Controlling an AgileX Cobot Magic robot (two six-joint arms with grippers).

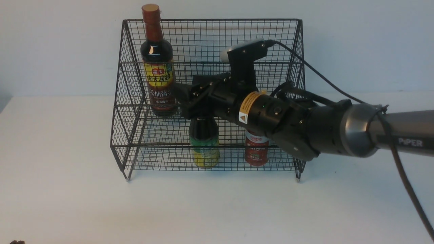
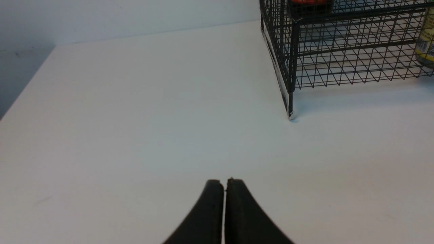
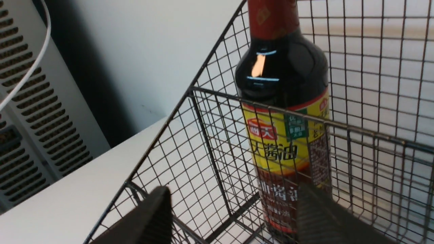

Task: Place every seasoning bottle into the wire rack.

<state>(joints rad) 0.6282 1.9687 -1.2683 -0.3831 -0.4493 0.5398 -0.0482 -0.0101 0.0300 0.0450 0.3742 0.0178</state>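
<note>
The black wire rack point(image 1: 210, 34) stands at the back of the white table. The tall soy-sauce bottle point(image 1: 158, 67) stands upright on its upper tier at the left. The dark squeeze bottle with the green-yellow label point(image 1: 204, 145) and the red squeeze bottle point(image 1: 256, 152) stand on the lower tier; my right arm hides their tops. My right gripper point(image 1: 184, 100) is open and empty just right of the soy-sauce bottle. In the right wrist view the gripper point(image 3: 234, 203) faces the bottle point(image 3: 283, 101) through the rack's mesh point(image 3: 203, 135). My left gripper point(image 2: 223, 183) is shut and empty over bare table, apart from the rack point(image 2: 339, 51).
The right arm's black cable point(image 1: 400, 169) hangs down over the table's right side. A grey vented unit point(image 3: 34, 118) stands beyond the table's left edge. A pale wall is right behind the rack.
</note>
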